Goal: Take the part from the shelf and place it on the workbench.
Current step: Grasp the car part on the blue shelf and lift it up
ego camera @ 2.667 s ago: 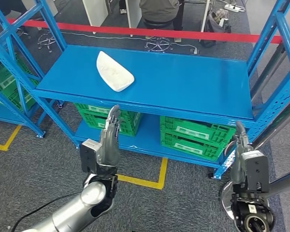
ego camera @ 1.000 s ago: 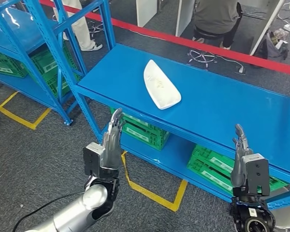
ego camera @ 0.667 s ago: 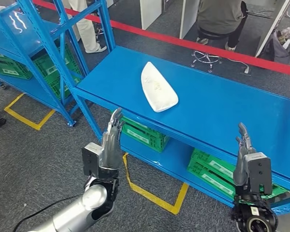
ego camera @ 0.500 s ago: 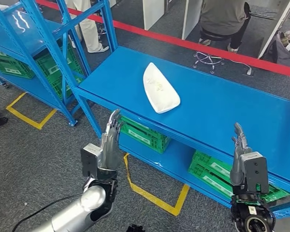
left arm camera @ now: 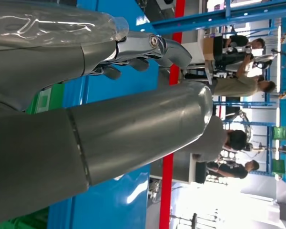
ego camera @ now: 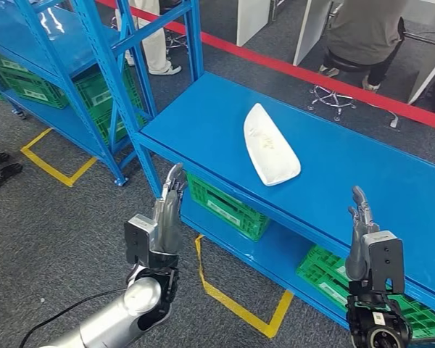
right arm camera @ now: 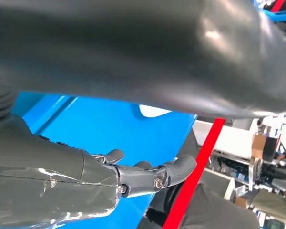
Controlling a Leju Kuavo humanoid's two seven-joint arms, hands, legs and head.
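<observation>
A flat white curved part (ego camera: 270, 154) lies on the blue shelf board (ego camera: 346, 174), near its front edge. In the right wrist view a sliver of the white part (right arm camera: 154, 111) peeks past the thumb. My left hand (ego camera: 169, 209) is raised in front of the shelf, left of and below the part, fingers straight and apart, holding nothing. The right hand (ego camera: 359, 230) stands upright before the shelf's front edge, right of the part, also empty. The wrist views show the left hand (left arm camera: 98, 95) and the right hand (right arm camera: 109, 143) with fingers stretched out.
Green crates (ego camera: 226, 206) sit on the lower shelf board. A second blue rack (ego camera: 67, 51) with green crates stands at the left. Yellow floor tape (ego camera: 243, 308) marks the grey carpet. A red barrier band (ego camera: 336, 76) runs behind the shelf, with a seated person (ego camera: 368, 32) beyond.
The whole picture has shifted to the right and slightly down as the camera turned; the part lies as before on the shelf. Both hands keep the same raised, empty pose.
</observation>
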